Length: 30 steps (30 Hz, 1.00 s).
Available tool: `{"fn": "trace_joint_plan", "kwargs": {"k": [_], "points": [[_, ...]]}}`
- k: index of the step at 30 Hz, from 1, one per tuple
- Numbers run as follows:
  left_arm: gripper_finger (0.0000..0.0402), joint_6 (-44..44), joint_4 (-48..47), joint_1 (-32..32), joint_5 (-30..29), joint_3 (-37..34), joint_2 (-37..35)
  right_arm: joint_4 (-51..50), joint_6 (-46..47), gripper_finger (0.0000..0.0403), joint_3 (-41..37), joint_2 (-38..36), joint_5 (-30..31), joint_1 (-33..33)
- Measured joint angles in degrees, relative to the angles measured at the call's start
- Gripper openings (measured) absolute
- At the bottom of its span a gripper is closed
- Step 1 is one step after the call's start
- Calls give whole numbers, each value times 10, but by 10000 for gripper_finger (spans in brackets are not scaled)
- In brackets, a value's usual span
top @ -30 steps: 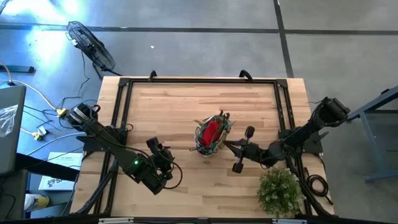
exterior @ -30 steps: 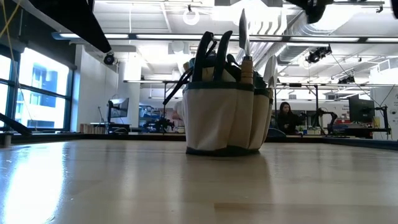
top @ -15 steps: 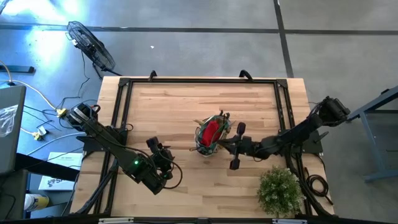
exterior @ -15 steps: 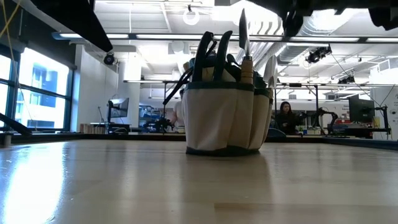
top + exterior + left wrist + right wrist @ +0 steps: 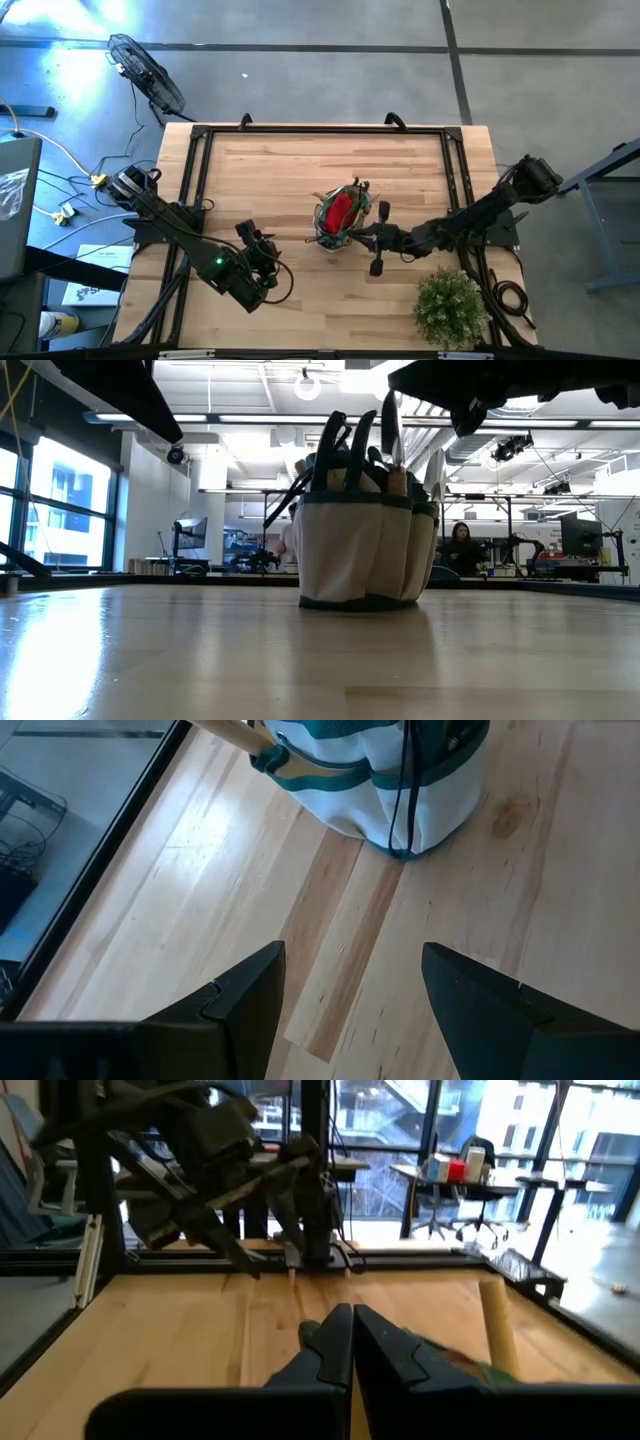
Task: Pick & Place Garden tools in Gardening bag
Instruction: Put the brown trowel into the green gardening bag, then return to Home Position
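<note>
potted plant (image 5: 450, 308), floor fan (image 5: 145, 72), wooden table (image 5: 270, 170)

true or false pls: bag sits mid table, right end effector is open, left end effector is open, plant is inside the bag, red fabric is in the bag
1. The bag sits mid table. True.
2. The right end effector is open. False: shut, at the bag's rim.
3. The left end effector is open. True, and empty.
4. The plant is inside the bag. False: it stands at the table's corner by the right arm.
5. Red fabric is in the bag. True.
</note>
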Motion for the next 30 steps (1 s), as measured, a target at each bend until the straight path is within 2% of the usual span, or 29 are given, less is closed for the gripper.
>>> {"fn": "trace_joint_plan", "kwargs": {"k": [7, 16, 24, 30], "points": [[227, 0, 1, 0, 0, 0, 0, -47, 54, 3, 2, -1, -17, -12], [227, -1, 4, 0, 0, 0, 0, -51, 56, 3, 1, -1, -32, -11], [227, -15, 5, 0, 3, 0, 0, -15, 9, 11, -2, -6, -33, 9], [227, -15, -2, 0, 2, 0, 0, -5, -26, 44, -2, -44, -28, 27]]}}
